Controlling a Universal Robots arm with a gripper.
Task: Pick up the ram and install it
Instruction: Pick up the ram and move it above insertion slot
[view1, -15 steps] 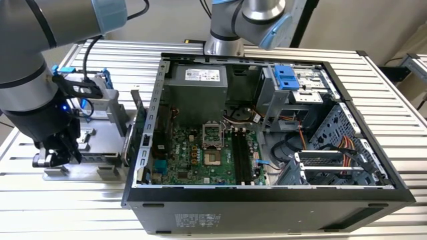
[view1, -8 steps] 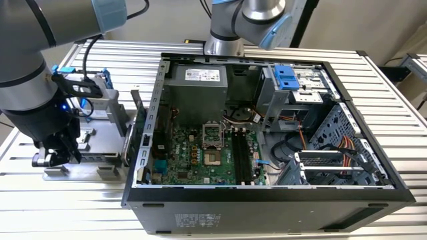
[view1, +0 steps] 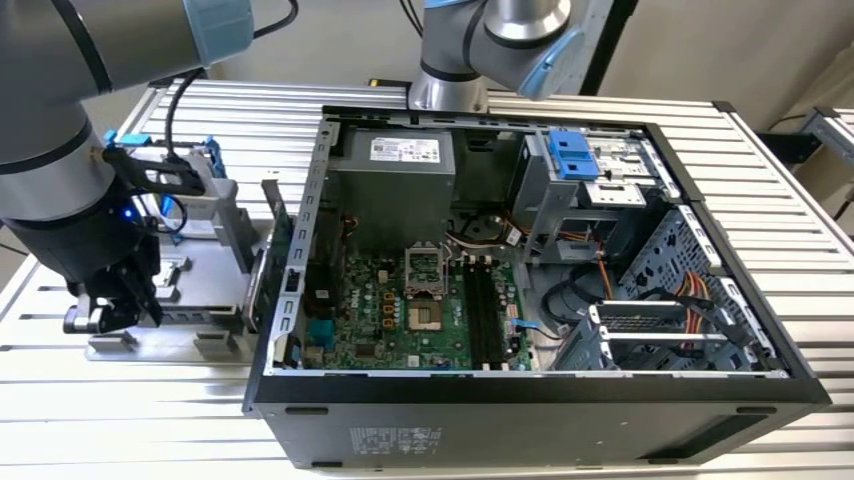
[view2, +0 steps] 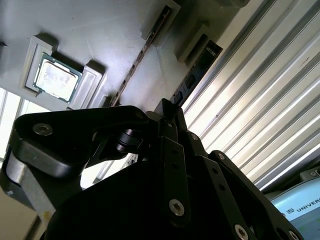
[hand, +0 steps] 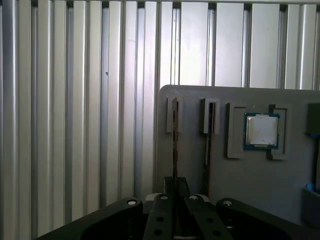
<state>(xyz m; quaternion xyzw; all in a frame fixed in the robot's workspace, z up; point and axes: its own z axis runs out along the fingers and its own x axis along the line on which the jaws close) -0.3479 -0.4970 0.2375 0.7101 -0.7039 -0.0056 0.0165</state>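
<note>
The ram is held on edge above its slot in the grey parts tray, near the tray's edge; in the second wrist view the ram runs as a dark strip up to the fingertips. My gripper is shut on the ram's near end, one black finger on each side, and the stick is out of its slot. In the exterior view the gripper is low over the tray at that view's left. The gripper meets the ram's end.
A second memory stick stands in the neighbouring slot, then a square silver CPU chip. The open computer case fills the middle of the ribbed metal table, with long memory slots on its green board. A blue-framed drive stands on the tray.
</note>
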